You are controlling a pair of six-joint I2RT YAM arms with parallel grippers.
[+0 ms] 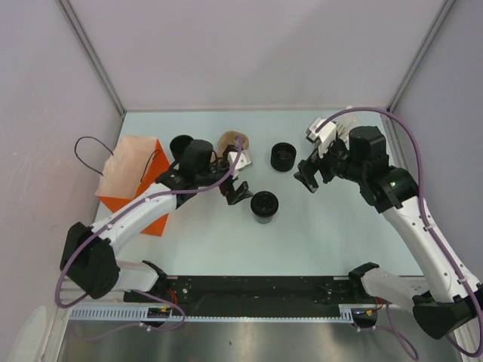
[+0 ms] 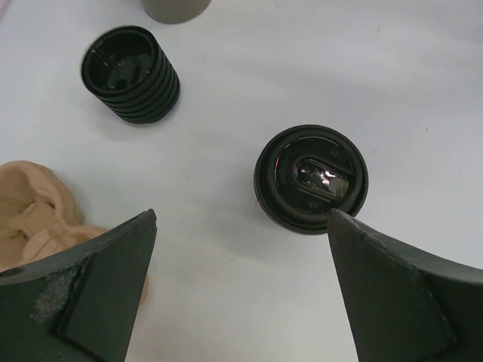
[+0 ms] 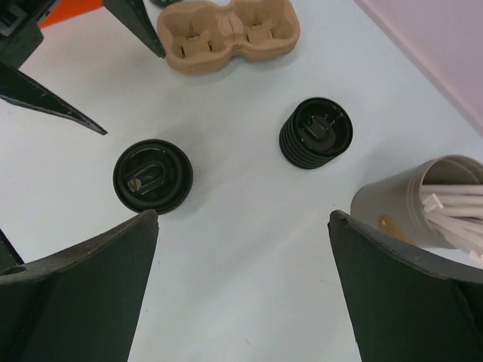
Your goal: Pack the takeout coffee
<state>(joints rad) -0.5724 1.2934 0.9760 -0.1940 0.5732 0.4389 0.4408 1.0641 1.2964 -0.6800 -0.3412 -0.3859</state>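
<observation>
The orange paper bag (image 1: 128, 173) stands near the table's left edge, back behind the left gripper (image 2: 241, 219), whose jaws gape wide and hold nothing. The takeout coffee (image 2: 311, 179) stands upright just ahead of their gap, toward one finger, bare table around it. Only the right wrist view shows white sticks inside the cylinder (image 3: 423, 207), which is just beside the right gripper (image 3: 243, 219), likewise spread wide and empty.

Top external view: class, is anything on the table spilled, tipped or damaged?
Nothing stands out. The takeout coffee stands upright with its lid on, and the loose black lids sit in a stack. The pulp carrier lies flat, and no liquid shows on the table.
</observation>
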